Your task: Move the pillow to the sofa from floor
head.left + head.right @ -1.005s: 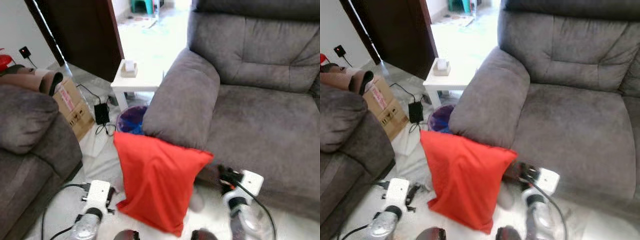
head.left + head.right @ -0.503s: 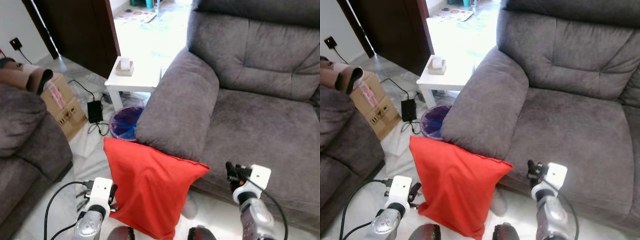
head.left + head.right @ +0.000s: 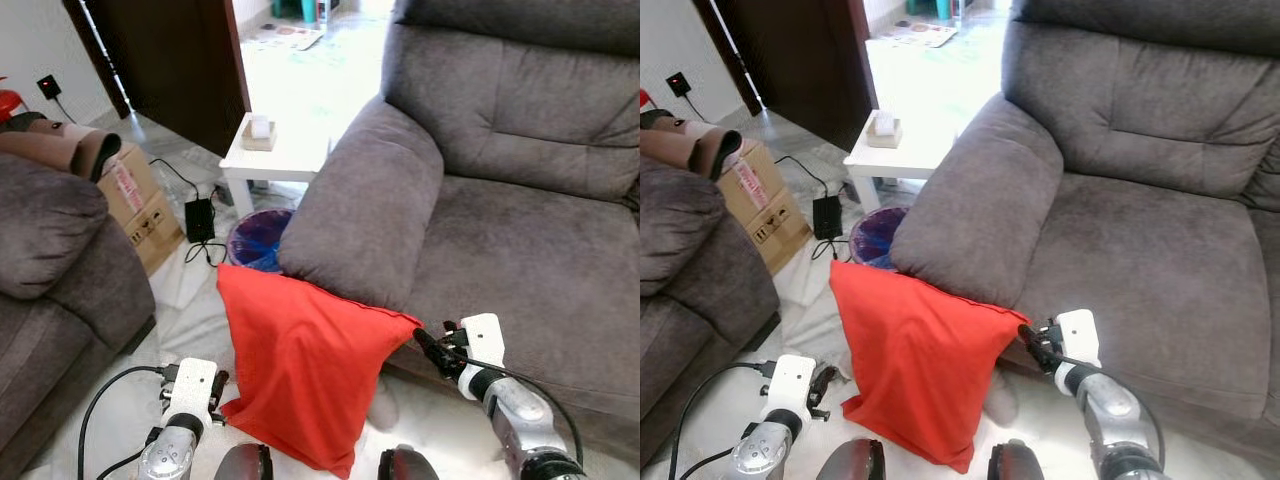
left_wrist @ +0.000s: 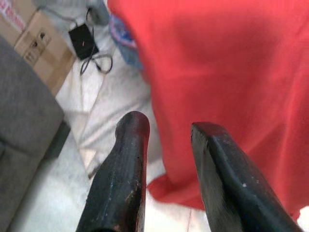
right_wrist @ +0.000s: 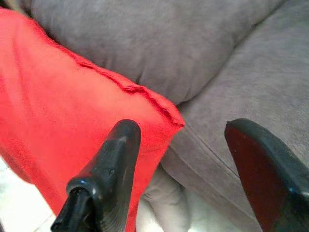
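Note:
A red pillow (image 3: 310, 380) stands on the floor, tilted back against the armrest of the grey sofa (image 3: 520, 250). My right gripper (image 3: 427, 345) is open at the pillow's upper right corner. In the right wrist view that corner (image 5: 164, 108) lies between the spread fingers of the gripper (image 5: 183, 126), with the sofa front behind it. My left gripper (image 3: 217, 386) sits low beside the pillow's lower left edge. In the left wrist view the gripper (image 4: 169, 125) is open, with the red cloth (image 4: 227, 72) just beyond it and nothing held.
A white side table (image 3: 275, 155) stands left of the armrest, with a blue bin (image 3: 258, 240) in front of it. A black power adapter (image 3: 200, 215) with cables and a cardboard box (image 3: 140, 200) lie on the floor. A second grey sofa (image 3: 60, 260) is at the left.
The view has shifted a little. My right gripper has moved down to the pillow's upper right corner. The left gripper stays beside the pillow's lower left edge.

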You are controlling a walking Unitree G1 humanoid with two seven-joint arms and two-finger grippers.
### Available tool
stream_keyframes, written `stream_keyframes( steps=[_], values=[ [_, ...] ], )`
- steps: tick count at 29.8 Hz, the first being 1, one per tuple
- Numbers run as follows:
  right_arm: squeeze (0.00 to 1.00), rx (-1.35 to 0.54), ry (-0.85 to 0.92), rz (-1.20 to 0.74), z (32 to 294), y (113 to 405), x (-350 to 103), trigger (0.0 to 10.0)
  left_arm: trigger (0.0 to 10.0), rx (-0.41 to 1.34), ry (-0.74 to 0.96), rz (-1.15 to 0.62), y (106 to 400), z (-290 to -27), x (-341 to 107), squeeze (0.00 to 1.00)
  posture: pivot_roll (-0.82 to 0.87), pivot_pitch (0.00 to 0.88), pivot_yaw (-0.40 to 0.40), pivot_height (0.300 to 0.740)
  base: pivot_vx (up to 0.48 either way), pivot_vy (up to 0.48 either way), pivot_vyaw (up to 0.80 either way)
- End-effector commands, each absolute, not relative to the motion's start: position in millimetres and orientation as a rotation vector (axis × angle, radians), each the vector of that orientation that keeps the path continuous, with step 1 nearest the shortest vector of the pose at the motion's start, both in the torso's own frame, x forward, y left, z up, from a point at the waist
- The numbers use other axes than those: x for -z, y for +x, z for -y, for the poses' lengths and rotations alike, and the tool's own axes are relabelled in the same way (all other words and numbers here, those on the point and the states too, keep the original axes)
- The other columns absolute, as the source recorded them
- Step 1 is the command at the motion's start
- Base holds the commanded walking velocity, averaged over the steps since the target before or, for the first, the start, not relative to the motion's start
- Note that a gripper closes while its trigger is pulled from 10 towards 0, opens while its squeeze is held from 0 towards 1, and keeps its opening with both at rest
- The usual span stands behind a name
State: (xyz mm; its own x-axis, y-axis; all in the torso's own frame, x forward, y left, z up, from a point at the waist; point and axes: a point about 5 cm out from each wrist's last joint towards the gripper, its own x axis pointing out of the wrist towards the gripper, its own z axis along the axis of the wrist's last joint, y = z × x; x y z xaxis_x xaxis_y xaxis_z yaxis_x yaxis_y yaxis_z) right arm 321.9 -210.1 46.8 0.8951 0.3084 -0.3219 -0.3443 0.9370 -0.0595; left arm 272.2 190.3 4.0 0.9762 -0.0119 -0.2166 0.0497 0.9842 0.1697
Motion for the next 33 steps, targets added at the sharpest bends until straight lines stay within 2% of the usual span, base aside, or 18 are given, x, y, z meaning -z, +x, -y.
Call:
stream_keyframes(
  steps=[1,7,19,25,26,27,28,33],
  values=[
    [1.0,-0.365,-0.127,-0.316,208,324,-49,10.0,10.0,0.023,0.171,-0.224,265,-196,0,0.0,0.11,0.21,0.058,0.632,0.0,0.0,0.0],
    [1.0,-0.436,-0.154,-0.288,203,329,-57,10.0,10.0,0.065,0.195,-0.196,260,-193,-1,0.0,0.13,0.23,0.064,0.632,0.0,0.0,0.0],
    [1.0,-0.38,-0.147,-0.26,208,342,-73,10.0,10.0,0.109,0.211,-0.13,251,-191,-7,0.0,0.19,0.301,0.073,0.632,0.0,0.0,0.0],
    [1.0,-0.335,-0.08,-0.259,208,347,-77,10.0,10.0,0.124,0.212,-0.105,249,-188,-11,0.0,0.2,0.323,0.079,0.632,0.0,0.0,0.0],
    [0.93,-0.328,-0.065,-0.264,207,347,-77,10.0,10.0,0.126,0.212,-0.102,249,-188,-12,0.0,0.21,0.326,0.079,0.632,0.0,0.0,0.0],
    [0.93,-0.324,-0.022,-0.267,206,347,-76,10.0,10.0,0.128,0.211,-0.1,249,-188,-12,0.0,0.21,0.328,0.079,0.632,0.0,0.0,0.0],
    [0.0,-0.302,0.084,-0.265,206,349,-77,10.0,10.0,0.131,0.21,-0.096,249,-188,-14,0.0,0.21,0.331,0.079,0.632,0.0,0.0,0.0],
    [0.0,-0.268,0.199,-0.24,206,351,-80,10.0,10.0,0.139,0.209,-0.091,248,-187,-17,0.0,0.22,0.334,0.082,0.632,0.0,0.0,0.0]
  ],
)
